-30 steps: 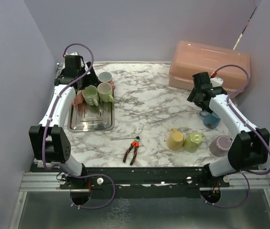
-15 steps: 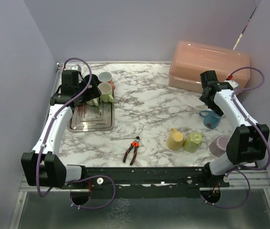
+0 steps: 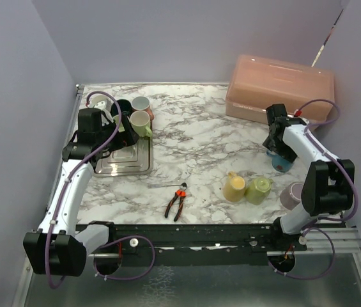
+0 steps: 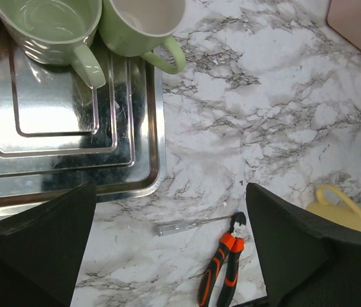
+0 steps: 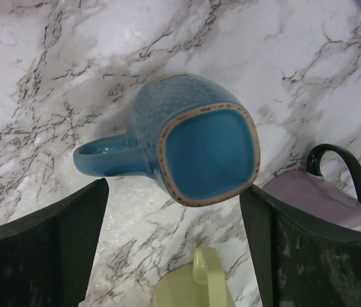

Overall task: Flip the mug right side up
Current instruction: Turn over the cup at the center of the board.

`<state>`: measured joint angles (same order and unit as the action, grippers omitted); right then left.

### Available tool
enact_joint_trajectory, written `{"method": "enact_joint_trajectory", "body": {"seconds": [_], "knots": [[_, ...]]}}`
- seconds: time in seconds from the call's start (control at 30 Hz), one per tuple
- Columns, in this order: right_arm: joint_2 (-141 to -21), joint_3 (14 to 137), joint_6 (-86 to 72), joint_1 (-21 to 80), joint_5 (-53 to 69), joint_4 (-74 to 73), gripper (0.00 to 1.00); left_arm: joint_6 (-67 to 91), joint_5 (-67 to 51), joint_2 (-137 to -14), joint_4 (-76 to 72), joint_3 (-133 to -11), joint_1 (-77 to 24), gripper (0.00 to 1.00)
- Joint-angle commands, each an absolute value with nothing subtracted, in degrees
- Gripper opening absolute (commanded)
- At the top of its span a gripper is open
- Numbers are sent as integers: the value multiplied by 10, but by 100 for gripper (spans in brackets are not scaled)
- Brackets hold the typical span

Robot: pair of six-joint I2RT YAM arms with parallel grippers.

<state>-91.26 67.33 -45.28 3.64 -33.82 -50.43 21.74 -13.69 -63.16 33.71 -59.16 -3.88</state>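
- The blue mug [image 5: 193, 147] stands mouth down on the marble table [image 3: 199, 137], over on the right side, its flat base facing up and its handle pointing to the left in the right wrist view
- The right gripper [image 5: 175, 192] hangs directly above it, fingers spread wide to either side of the body and touching nothing
- As I judge it, nothing of the turning is done: the mug is not gripped, not lifted, not tipped
- What is left is the whole job: come down, close on the mug, lift it, roll it over and set it on its base
- A purple mug [image 5: 321, 195] sits just beside the blue one and a yellow mug [image 5: 190, 291] is near, so the right-hand finger has little room to come down
- The left gripper [image 4: 170, 204] is well apart from all this, above the near edge of the metal tray [image 4: 154, 128], fingers apart and holding nothing
- Two green mugs [image 4: 49, 29] already sit mouth up at the far end of that tray, and red-handled pliers [image 4: 222, 268] lie on the marble below it
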Motion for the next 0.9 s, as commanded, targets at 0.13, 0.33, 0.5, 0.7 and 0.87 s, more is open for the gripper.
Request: {"method": "enact_joint_trajectory", "body": {"seconds": [0.13,0.33,0.5,0.7,0.87], "knots": [[-911,665,-383,29,-330,-432,88,180,-227,-620,347,-586,-41,99],[-952,712,-375,-12,-348,-471,91,187,-237,-637,329,-586,-41,99],[-949,700,-335,-24,-323,-415,87,195,-241,-658,304,-592,-45,99],[-958,683,-345,-24,-281,-401,79,220,-233,-696,230,-603,-82,99],[-935,640,-299,-24,-254,-337,80,220,-222,-761,148,-643,-133,99]]}}
